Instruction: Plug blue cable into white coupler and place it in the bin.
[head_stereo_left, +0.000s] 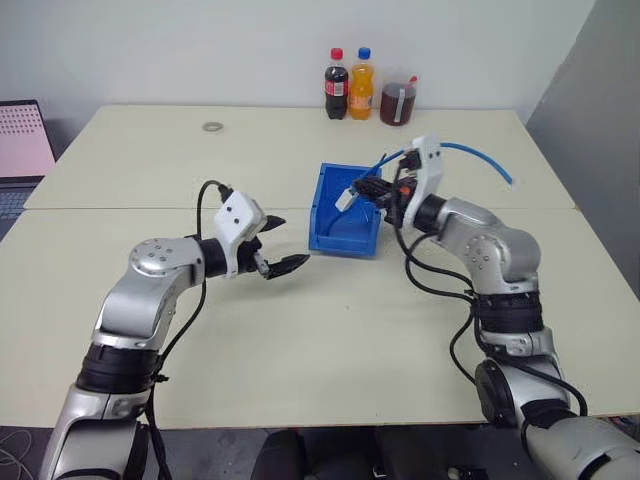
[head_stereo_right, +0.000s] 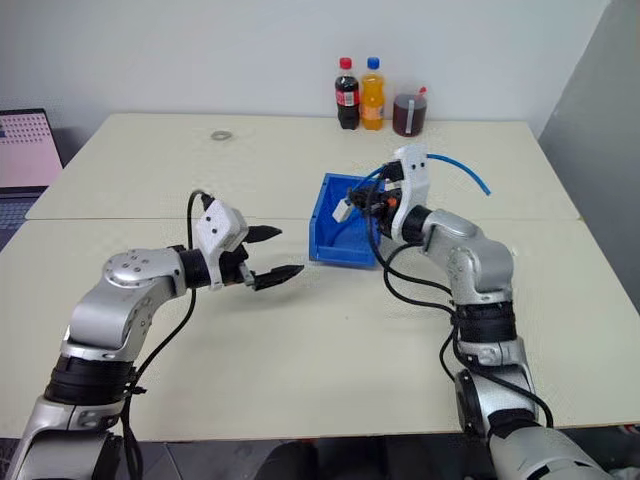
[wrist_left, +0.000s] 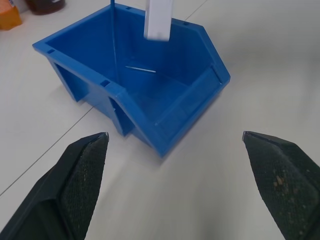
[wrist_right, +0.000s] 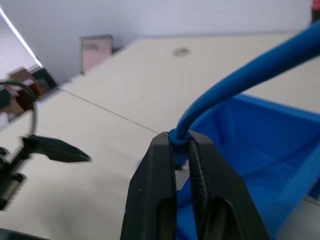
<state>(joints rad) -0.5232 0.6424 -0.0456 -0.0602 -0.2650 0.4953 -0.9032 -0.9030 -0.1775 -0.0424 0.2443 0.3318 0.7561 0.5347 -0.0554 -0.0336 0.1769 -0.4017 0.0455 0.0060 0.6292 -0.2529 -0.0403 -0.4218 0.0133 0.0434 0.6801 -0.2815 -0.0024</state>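
Now, near to far:
Left gripper (head_stereo_left: 277, 243): hovering above the table (head_stereo_left: 300, 350) just short of the bin's lowered lip, jaws spread wide, holding nothing.
Right gripper (wrist_right: 181, 145): pinching the blue cable (head_stereo_left: 480, 155) narrowly at its end, over the bin (head_stereo_left: 325, 237).
White coupler (head_stereo_left: 345, 199): hanging from that end above the bin.
Progress: plugging looks done; lowering and releasing is remaining.
Bin contents: apparently a blue cable leaning inside, and a thin strand (wrist_left: 141, 69) lying on its floor.
Far edge: bottles (head_stereo_left: 349, 84) standing.

Cola bottle (head_stereo_left: 336, 84), orange soda bottle (head_stereo_left: 361, 84), perhaps a jug (head_stereo_left: 397, 99), small ring (head_stereo_left: 211, 126), table (head_stereo_left: 150, 160)
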